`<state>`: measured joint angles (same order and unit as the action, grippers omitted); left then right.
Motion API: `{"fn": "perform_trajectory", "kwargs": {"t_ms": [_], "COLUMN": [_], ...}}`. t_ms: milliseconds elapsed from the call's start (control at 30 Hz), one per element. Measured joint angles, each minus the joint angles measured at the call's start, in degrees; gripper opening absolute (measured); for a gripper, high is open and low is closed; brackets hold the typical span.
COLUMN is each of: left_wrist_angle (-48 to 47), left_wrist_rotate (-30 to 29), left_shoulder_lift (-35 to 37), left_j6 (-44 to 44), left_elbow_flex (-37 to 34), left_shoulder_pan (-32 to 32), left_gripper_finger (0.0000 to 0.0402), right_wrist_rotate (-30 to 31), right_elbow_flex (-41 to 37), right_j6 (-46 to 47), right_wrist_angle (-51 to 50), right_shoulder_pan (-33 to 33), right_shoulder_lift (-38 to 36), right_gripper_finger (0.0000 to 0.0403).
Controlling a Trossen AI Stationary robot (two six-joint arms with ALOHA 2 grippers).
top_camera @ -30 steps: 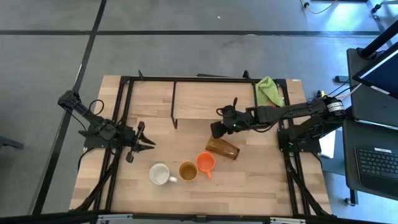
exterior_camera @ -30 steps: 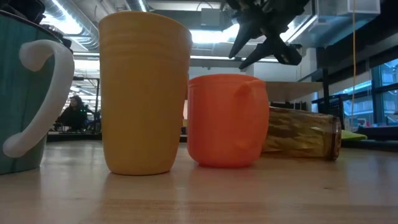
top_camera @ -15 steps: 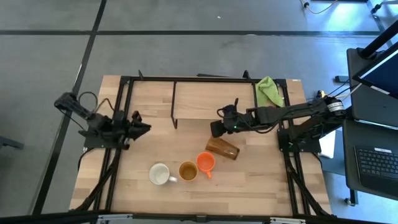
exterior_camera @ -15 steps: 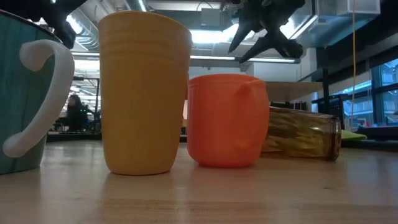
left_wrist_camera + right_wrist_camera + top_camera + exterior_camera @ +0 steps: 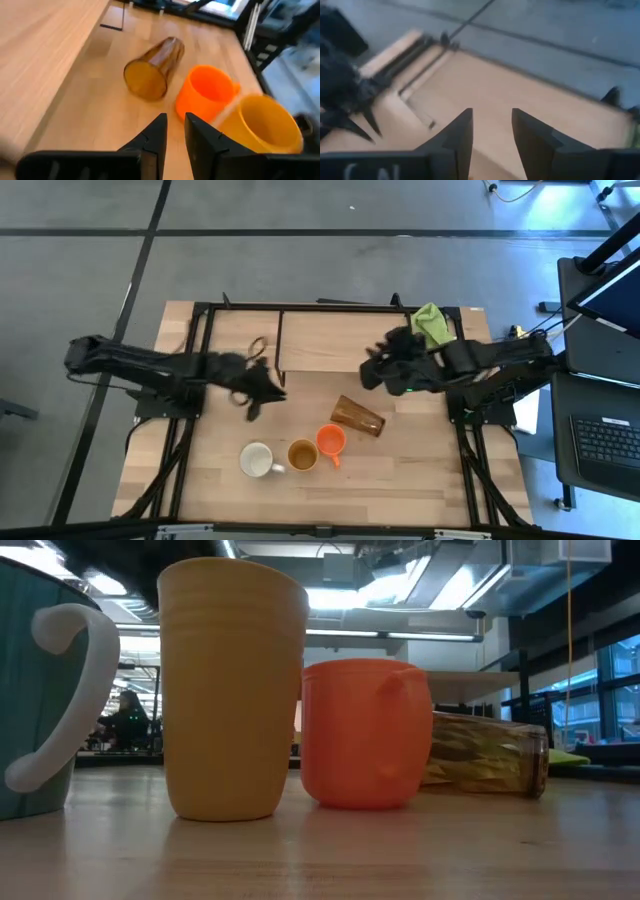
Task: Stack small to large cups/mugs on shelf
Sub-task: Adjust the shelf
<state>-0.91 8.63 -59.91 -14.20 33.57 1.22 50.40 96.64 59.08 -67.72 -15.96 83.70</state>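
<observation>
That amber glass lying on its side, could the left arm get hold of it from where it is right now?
Probably yes. The amber tumbler lies on bare table with its open mouth turned toward the left gripper, and nothing stands between them. The orange cup sits close beside it, though, so a grab there could be tight.

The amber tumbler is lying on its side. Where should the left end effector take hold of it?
Judging by its pose, grip the amber see-through tumbler across its round body near the middle, coming down from above. It lies flat on the wooden tabletop, open mouth toward the left end effector, so the rim offers poor purchase.
</observation>
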Motion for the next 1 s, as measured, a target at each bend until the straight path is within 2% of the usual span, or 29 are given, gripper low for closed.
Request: {"fn": "perform_trajectory", "kwargs": {"t_ms": [67, 200, 333, 433, 567, 667, 767, 900, 1000], "left_wrist_angle": [7.55, 26.97, 28.33, 27.30, 18.16, 8.07, 0.99, -7.04, -11.08], "left_wrist_rotate": [7.69, 21.81, 27.23, 29.10, 24.08, 16.82, 4.88, -14.63, -23.62], "left_shoulder_lift": [-5.89, -16.75, -24.49, -26.30, -23.78, -19.94, -16.24, -13.04, -11.44], "left_j6": [-2.09, -13.57, -16.96, -17.06, -13.78, -10.47, -9.61, -11.39, -12.68], "left_elbow_flex": [-0.02, 0.30, 4.59, 7.98, 11.86, 13.74, 14.12, 14.17, 14.11], "left_shoulder_pan": [4.34, 8.68, 8.02, 6.37, 5.07, 4.31, 3.37, 3.01, 3.03], "left_gripper_finger": [0.0051, 0.0039, 0.0040, 0.0041, 0.0035, 0.0028, 0.0019, 0.0006, 0.0001], "right_wrist_rotate": [1.86, 3.45, 4.73, 4.54, 3.49, 3.33, -0.11, -8.65, -16.89], "right_elbow_flex": [3.93, 9.54, 11.97, 11.89, 11.70, 11.48, 11.24, 6.08, -0.28], "right_j6": [1.62, 5.11, 6.96, 8.57, 10.87, 11.19, 12.23, 12.92, 7.47], "right_wrist_angle": [-4.79, -11.40, -16.08, -19.39, -22.30, -22.32, -22.23, -21.68, -9.71], "right_shoulder_pan": [-1.57, -4.28, -6.09, -6.36, -6.48, -6.48, -4.89, 0.05, 4.39], "right_shoulder_lift": [-0.04, -0.03, -0.04, -0.02, -0.01, -0.51, -1.41, -1.92, -1.63], "right_gripper_finger": [0.0137, 0.0137, 0.0138, 0.0138, 0.0138, 0.0138, 0.0138, 0.0124, 0.0093]}}
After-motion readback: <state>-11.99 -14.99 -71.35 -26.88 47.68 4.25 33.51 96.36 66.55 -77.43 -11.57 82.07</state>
